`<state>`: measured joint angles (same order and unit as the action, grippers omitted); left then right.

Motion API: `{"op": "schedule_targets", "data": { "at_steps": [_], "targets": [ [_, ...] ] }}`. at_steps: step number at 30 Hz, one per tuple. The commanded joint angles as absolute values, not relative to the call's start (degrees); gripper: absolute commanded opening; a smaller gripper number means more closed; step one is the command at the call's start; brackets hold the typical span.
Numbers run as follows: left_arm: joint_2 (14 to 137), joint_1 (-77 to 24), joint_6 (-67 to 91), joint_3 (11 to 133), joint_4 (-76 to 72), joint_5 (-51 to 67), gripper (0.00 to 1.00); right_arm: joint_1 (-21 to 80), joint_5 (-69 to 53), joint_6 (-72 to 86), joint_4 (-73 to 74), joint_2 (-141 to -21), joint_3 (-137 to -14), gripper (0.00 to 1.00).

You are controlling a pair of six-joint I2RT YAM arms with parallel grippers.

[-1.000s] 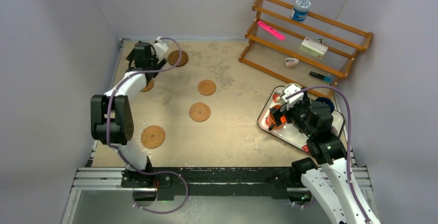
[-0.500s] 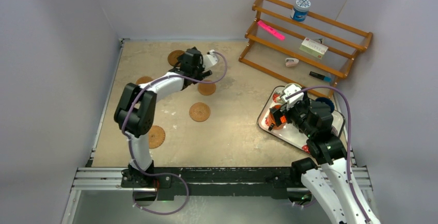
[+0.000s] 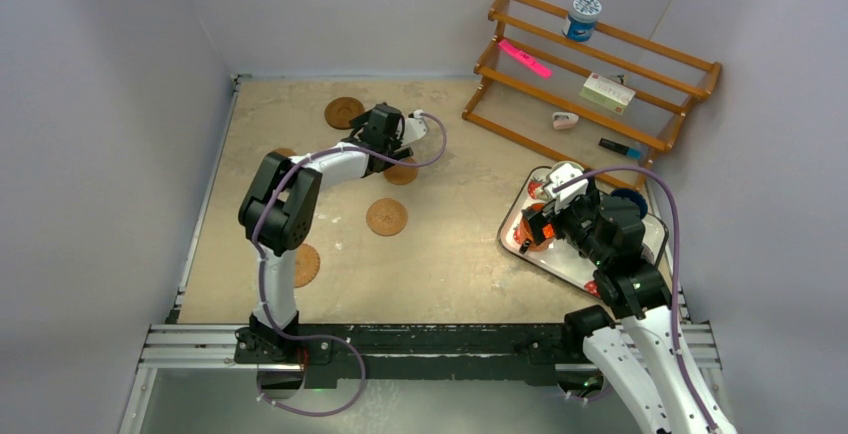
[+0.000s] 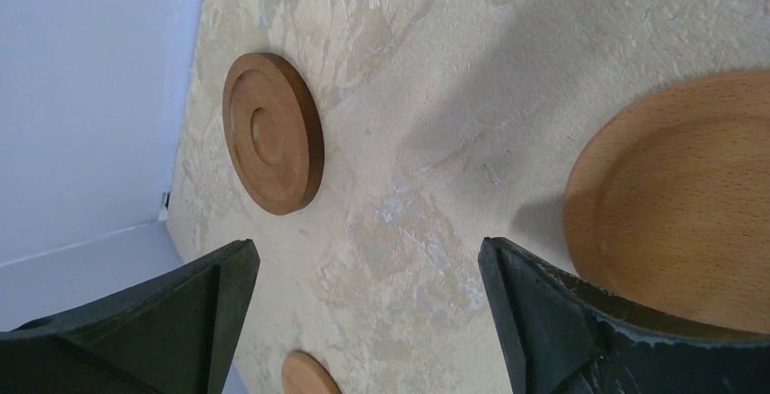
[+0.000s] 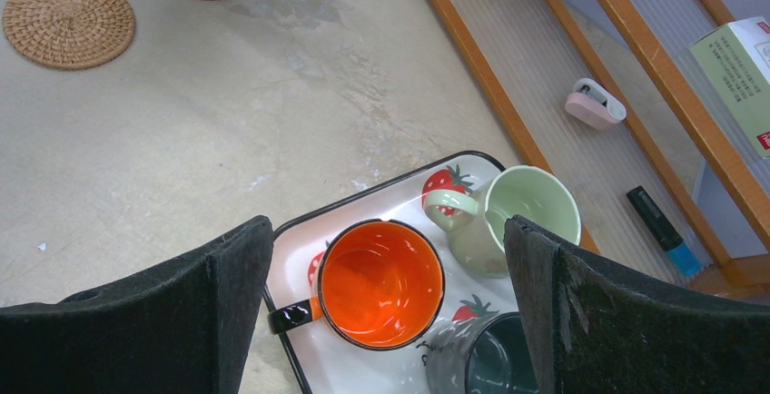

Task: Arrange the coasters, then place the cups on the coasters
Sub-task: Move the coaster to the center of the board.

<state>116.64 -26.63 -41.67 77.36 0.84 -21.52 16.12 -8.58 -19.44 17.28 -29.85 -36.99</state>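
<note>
Several round coasters lie on the table: a darker rimmed coaster [image 3: 344,112] [image 4: 272,132] at the back, a woven coaster [image 3: 386,217] [image 5: 68,22] in the middle, and a smooth wooden coaster [image 3: 402,175] [image 4: 690,203] partly under my left gripper [image 3: 392,154] [image 4: 366,258]. That gripper hovers open, holding nothing. Two more coasters [image 3: 306,264] show partly behind the left arm. My right gripper [image 3: 552,222] [image 5: 389,231] hangs open above the strawberry tray [image 5: 300,231], over the orange cup [image 5: 386,283]. The pale green cup [image 5: 522,212] and the dark grey-teal cup [image 5: 495,362] stand beside it.
A wooden rack [image 3: 590,64] stands at the back right with a blue-and-white tub [image 3: 582,16], a pink marker [image 3: 525,57] and a small box [image 3: 608,92]. White walls close the table on the left, back and right.
My left arm has swung from the far left corner rightward to the smooth wooden coaster at the back middle. The right arm and the cups have not moved.
</note>
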Motion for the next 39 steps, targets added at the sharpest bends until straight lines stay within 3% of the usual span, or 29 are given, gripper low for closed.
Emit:
{"op": "schedule_targets", "data": {
  "at_steps": [1,30,39],
  "targets": [
    [117.30,-26.61,-42.42,77.73,-0.74,-21.95,1.00,16.36,-9.05,-20.01,16.53,-29.69,-36.83,0.99],
    [117.42,-29.09,-40.39,78.57,4.30,-16.86,1.00,16.35,-9.32,-20.28,16.52,-29.74,-36.74,0.99],
    [108.07,-27.82,-40.07,74.56,4.69,-17.07,1.00,16.35,-9.49,-20.30,16.69,-29.53,-36.78,0.99]
  ]
}}
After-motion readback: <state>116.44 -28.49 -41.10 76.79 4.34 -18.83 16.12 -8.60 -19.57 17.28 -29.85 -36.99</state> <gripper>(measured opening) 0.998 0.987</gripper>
